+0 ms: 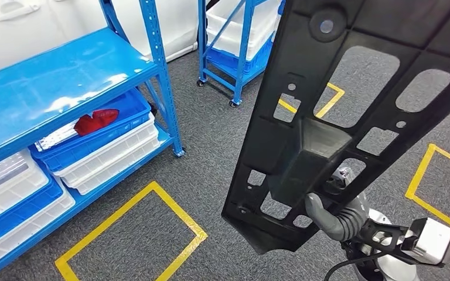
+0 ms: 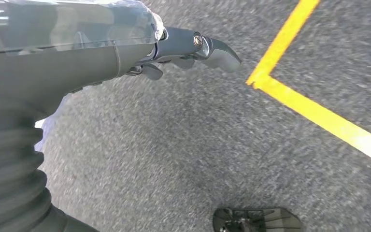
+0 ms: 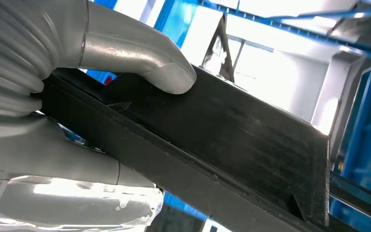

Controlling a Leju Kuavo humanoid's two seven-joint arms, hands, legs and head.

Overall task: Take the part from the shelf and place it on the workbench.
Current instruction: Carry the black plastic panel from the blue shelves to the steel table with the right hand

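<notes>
the right hand [image 1: 334, 218] grips the part [image 1: 351, 111], a long black plastic panel with many cut-out openings, at its lower end and holds it up off the floor, tilted so its far end rises toward the upper right of the head view. the grey thumb presses on the panel's raised box-shaped section; in the right wrist view the right hand [image 3: 53, 96] has its thumb on the top face of the part [image 3: 232, 145] and the rest of the hand closed under it, so the fingers are gripping the part.

the left hand [image 2: 174, 48] hangs over the grey carpet [image 2: 183, 145], holding nothing, with its dark fingers [image 2: 212, 46] stretched out and slightly bent, close together rather than curled in.

to the left in the head view stands a blue shelf [image 1: 64, 82] with a bare glossy top deck. below it sit stacked blue and white bins [image 1: 102, 149], and a red object [image 1: 95, 121] lies in the upper blue bin. a second blue rack on castors [image 1: 234, 52] stands farther back. yellow tape lines [image 1: 135, 234] mark rectangles on the carpet.
</notes>
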